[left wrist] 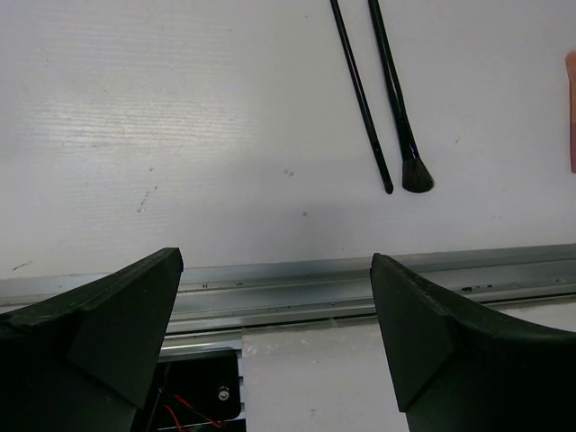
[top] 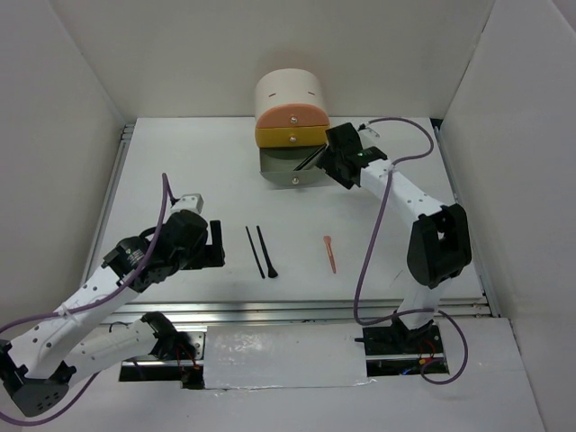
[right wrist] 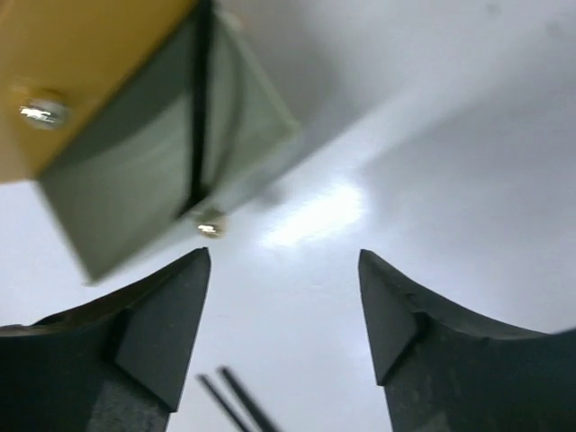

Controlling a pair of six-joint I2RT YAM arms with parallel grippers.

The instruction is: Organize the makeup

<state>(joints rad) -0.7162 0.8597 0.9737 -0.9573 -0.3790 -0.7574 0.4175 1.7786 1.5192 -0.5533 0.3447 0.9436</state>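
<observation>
A cream cylindrical organizer (top: 290,90) is standing at the far middle of the matte white table (top: 180,180). It is showing a smooth orange drawer front (top: 292,115) above a yellow drawer front (top: 290,136). Its lowest drawer (top: 286,166), a grey-green tray with a curved wall and a small shiny knob (right wrist: 209,227), is sticking out toward the arms. 1 thin black stick (right wrist: 200,108) is lying inside this open drawer, running diagonally across it.

Nearer the arms, 2 slim black pieces are lying side by side, almost parallel and not touching. These are a second black stick (top: 254,250) with a rounded tip and a black brush (top: 266,252) ending in a flared bristle head (left wrist: 417,175). A slim, tapering salmon-pink stick (top: 330,254) is lying well to their right.

The left gripper (top: 216,243) is hovering just left of the black pair, its dark, wedge-shaped fingers (left wrist: 135,306) standing wide apart and gripping nothing. The right gripper (top: 335,160) is reaching to the right corner of the open drawer. Its jaws are parted and nothing is lying between them. Whether it is touching the drawer wall cannot be told.
</observation>
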